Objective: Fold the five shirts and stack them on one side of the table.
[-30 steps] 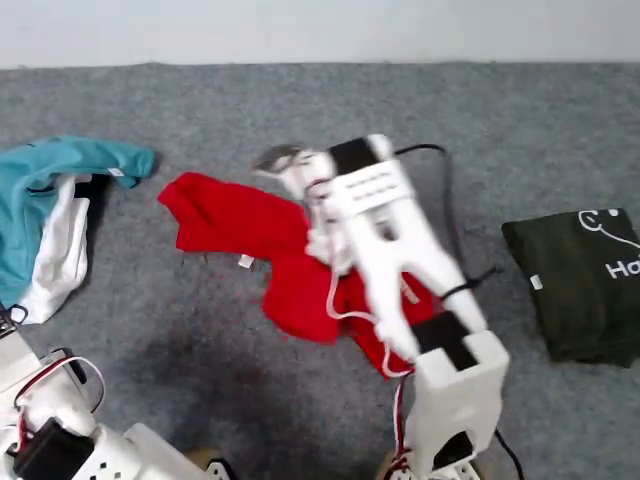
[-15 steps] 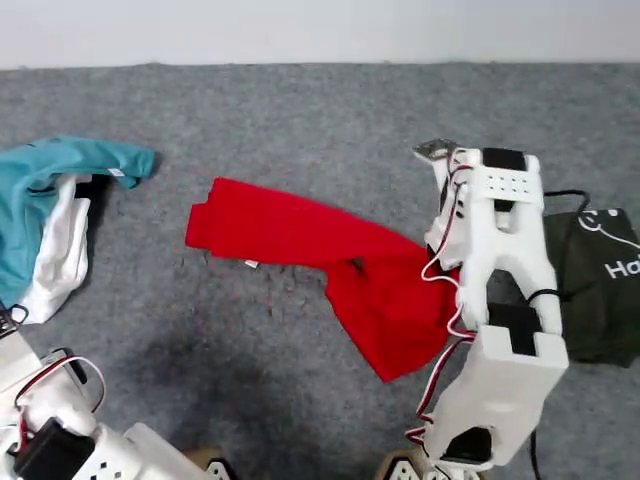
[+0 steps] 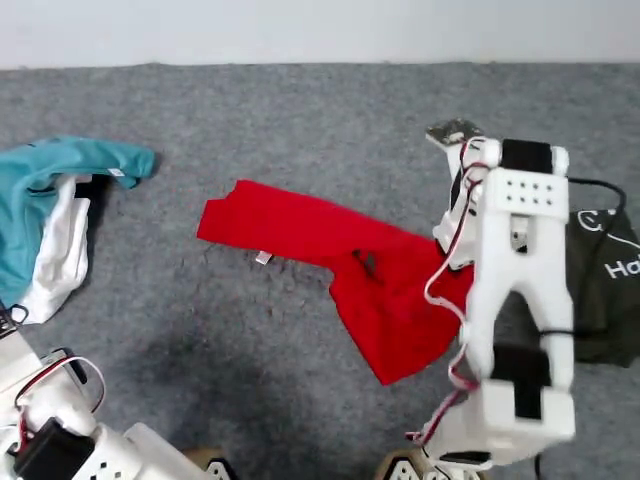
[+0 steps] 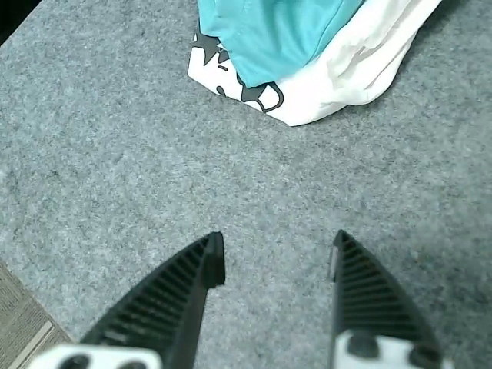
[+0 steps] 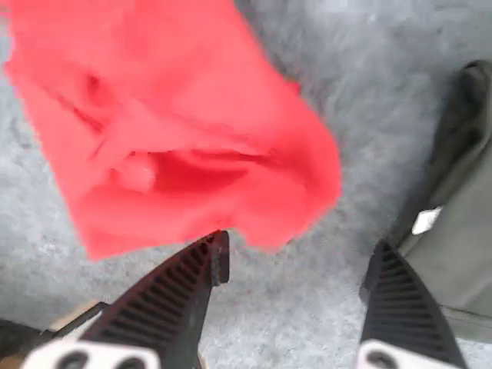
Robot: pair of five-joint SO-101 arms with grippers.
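- The right gripper (image 5: 300, 254) hangs with its jaws wide apart and holds nothing. It is over the edge of the red shirt (image 3: 330, 260), which lies crumpled mid-table (image 3: 250, 110).
- It could grab the folded dark green shirt (image 3: 610, 310) just beside and mess it up.
- The left gripper (image 4: 277, 250), also gaping, hangs near the teal shirt (image 3: 50, 180) and white shirt (image 3: 60, 255).

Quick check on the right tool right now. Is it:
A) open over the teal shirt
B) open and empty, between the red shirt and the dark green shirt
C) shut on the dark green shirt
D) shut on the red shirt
B: in its wrist view the right tool is spread open over bare grey carpet, with the red shirt on one side and the dark green shirt on the other.
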